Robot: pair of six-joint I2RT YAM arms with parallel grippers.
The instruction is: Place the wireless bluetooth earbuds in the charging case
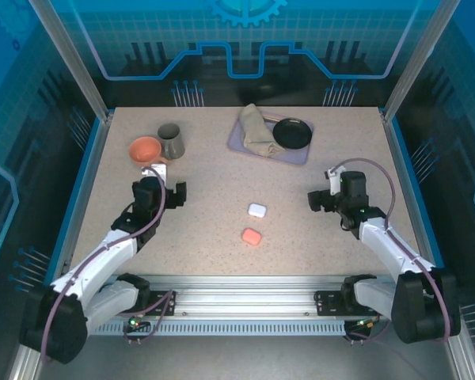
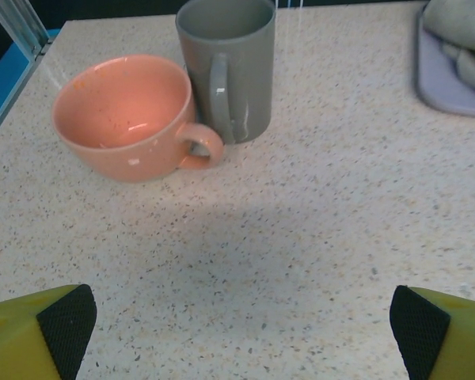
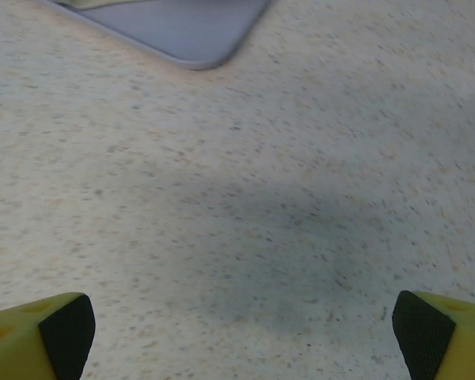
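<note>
Pads (image 2: 67,328) of your left gripper (image 2: 244,332) sat nearest the lens, jaws spread wide and empty. Your right gripper (image 3: 245,336) matched, jaws spread over bare tabletop (image 3: 237,198).

- White case (image 1: 257,210), pink case (image 1: 252,236): both lay flat and shut mid-tabletop, near each other, between the arms, likely so either arm could reach.
- Long axes ran roughly left to right; hinge side too small to tell.
- Earbuds: judged seated inside.
- Outward: you had a pink cup (image 2: 123,119) just beside a grey mug (image 2: 226,67) at far left. A lilac tray (image 2: 451,91) with cloth (image 2: 459,32) and black dish (image 1: 292,133) sat behind.
</note>
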